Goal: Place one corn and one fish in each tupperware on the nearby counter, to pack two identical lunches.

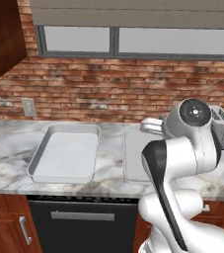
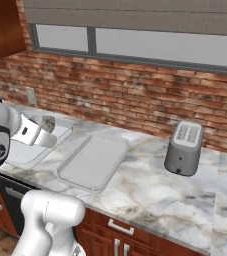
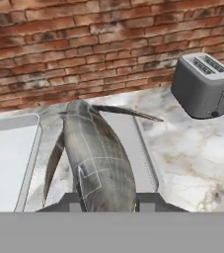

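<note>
My gripper (image 3: 106,200) is shut on a dark-grey fish (image 3: 98,158), whose head points away from the hand. The fish fills the near field of the hand view, in front of the right tupperware (image 3: 148,158), with the left tupperware (image 3: 5,163) beside it. From the left base view the hand (image 1: 152,126) hovers over the back of the right tupperware (image 1: 132,158); the left tupperware (image 1: 64,153) lies bare. From the right, the fish (image 2: 48,123) shows as a grey lump at the gripper (image 2: 45,131). Both trays rest on the marbled counter (image 1: 5,143). The corn is out of view.
A grey toaster (image 2: 184,147) stands on the counter to the right of the trays, against the brick wall. A wall outlet (image 1: 28,106) sits at the back left. A dark dishwasher front (image 1: 81,222) is under the counter edge.
</note>
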